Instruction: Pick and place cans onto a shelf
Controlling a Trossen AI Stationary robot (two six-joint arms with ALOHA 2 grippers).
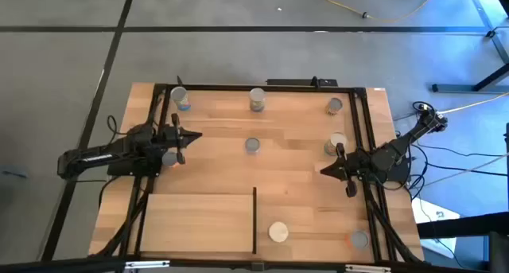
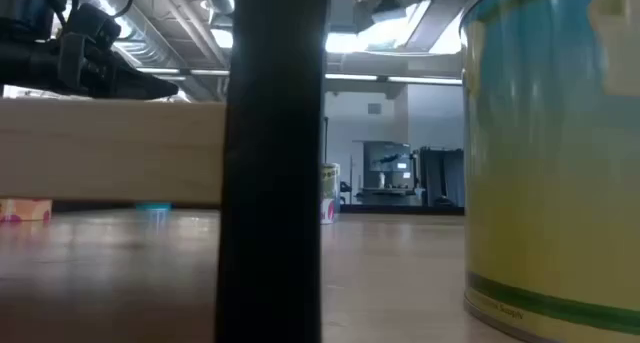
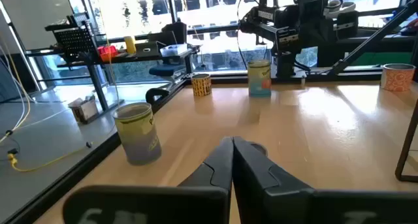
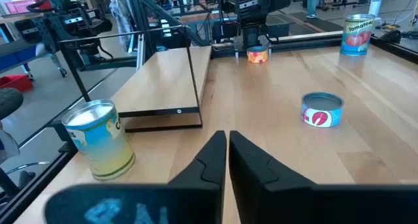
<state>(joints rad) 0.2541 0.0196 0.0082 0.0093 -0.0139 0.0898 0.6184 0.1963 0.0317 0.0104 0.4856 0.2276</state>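
Cans scattered over the tabletop (image 1: 302, 157), none on the shelf (image 1: 199, 221) panel; one (image 1: 278, 232) stands just beside its black divider (image 1: 254, 220). Left gripper (image 1: 193, 135) and right gripper (image 1: 324, 169) both clenched, empty, at opposite table edges. Risk: reaching with fingers closed would knock the short centre can (image 1: 252, 146) instead of grasping it.

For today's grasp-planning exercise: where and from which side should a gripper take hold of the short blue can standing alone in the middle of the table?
The short blue can stands upright with clear table all round. Its low round wall suits a grip across the sides, probably coming down from above, fingers straddling the flat top. The left gripper, its fingers shut for now, points towards it and looks the nearer.
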